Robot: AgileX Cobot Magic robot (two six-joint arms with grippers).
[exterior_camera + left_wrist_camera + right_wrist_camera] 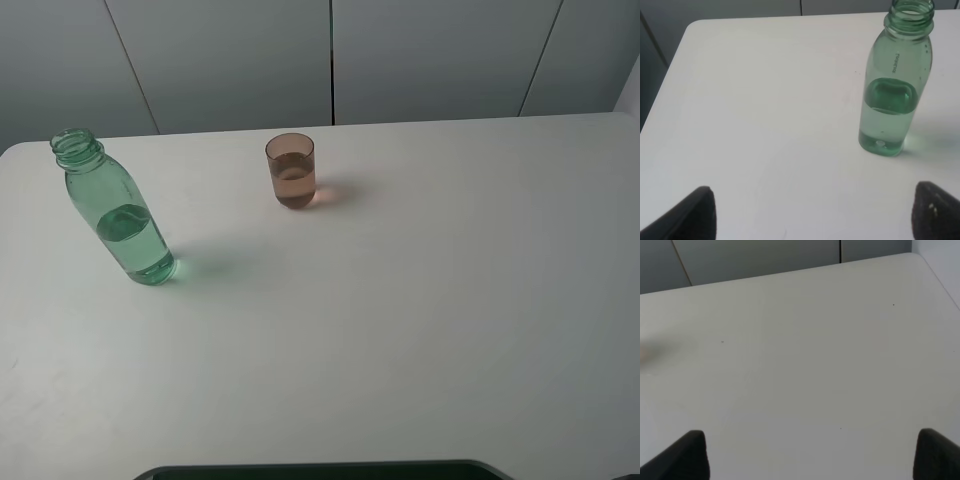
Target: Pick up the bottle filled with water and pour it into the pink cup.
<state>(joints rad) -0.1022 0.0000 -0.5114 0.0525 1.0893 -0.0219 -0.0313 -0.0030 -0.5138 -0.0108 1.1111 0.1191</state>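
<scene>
The bottle (122, 214) is green-tinted, clear and uncapped; it stands upright at the left of the white table, roughly half full of water. The left wrist view shows the bottle (892, 90) some way ahead of my left gripper (812, 215), whose two dark fingertips (697, 212) stand wide apart with nothing between them. The pink cup (291, 171) stands upright at the back middle with some liquid in it. My right gripper (812, 455) is open over bare tabletop, holding nothing. Neither gripper shows in the exterior view.
The white table (420, 300) has a rounded far-left corner and a back edge against grey wall panels (330, 60). A dark strip (320, 470) lies along the near edge in the exterior view.
</scene>
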